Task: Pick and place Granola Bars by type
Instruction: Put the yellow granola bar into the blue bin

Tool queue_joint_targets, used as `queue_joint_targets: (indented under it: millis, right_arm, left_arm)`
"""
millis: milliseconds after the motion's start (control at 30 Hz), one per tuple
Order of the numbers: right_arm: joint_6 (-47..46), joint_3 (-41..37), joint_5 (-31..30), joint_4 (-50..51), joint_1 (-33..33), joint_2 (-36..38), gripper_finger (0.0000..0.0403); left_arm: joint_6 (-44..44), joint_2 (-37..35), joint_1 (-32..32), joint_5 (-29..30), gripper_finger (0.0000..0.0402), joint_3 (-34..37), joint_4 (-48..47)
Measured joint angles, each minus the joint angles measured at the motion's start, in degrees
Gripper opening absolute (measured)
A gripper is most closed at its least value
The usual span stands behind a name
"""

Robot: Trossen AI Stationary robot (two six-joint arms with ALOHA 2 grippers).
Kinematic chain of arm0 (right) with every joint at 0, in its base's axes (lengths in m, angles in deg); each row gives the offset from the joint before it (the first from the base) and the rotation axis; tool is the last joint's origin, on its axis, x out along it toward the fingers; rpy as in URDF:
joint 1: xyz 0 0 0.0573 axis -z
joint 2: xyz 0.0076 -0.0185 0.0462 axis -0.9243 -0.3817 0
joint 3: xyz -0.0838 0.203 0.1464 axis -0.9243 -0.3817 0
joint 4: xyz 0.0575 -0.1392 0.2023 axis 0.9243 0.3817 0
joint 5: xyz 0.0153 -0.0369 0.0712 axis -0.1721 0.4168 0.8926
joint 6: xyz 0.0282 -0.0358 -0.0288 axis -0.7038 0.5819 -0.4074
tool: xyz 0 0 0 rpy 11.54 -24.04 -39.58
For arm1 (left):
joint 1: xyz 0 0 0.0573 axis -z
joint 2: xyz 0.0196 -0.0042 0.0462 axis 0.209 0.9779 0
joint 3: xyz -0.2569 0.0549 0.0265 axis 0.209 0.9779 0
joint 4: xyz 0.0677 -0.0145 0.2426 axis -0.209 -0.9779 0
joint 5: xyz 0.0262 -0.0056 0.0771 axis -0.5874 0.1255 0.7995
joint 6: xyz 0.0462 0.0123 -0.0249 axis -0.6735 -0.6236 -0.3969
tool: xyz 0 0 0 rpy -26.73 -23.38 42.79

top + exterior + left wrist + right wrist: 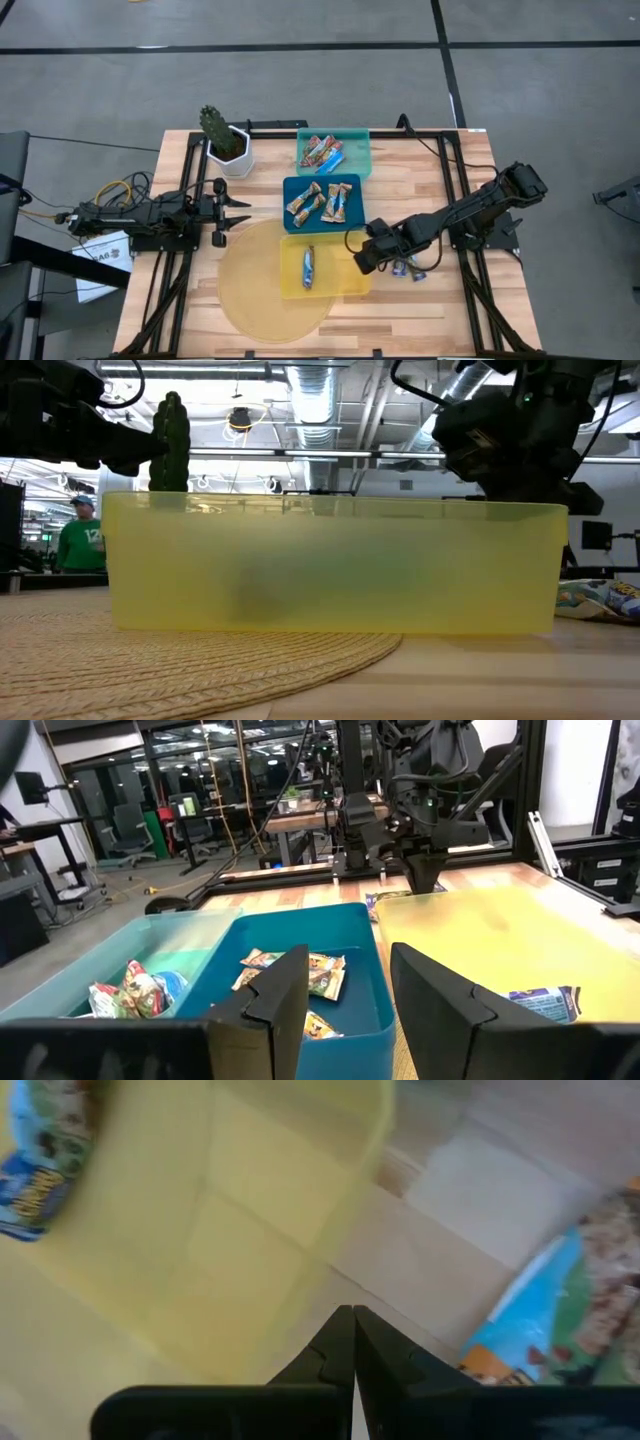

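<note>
Three trays stand in a row: a teal tray with red-multicolour granola bars, a blue tray with tan-brown bars, and a yellow tray with one blue-white bar. My right gripper is shut and holds nothing. It points down by the yellow tray's right wall. Loose blue-white bars lie on the table beside it, one of them close to the fingertips. My left gripper waits open at the table's left, level, facing the trays.
A round woven mat lies under the yellow tray's left part. A potted cactus stands at the far left of the trays. Black frame rails run along the table's sides. In the low view a person stands in the room behind.
</note>
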Motion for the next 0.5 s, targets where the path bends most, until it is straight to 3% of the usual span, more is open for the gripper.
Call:
queue_joint_targets:
  millis: [500]
  right_arm:
    - [-7.5, 0.0, -0.5, 10.5, -0.5, 2.5, 0.0]
  left_arm:
    - [0.0, 0.0, 0.0, 0.0, 0.0137, 0.0, 0.0]
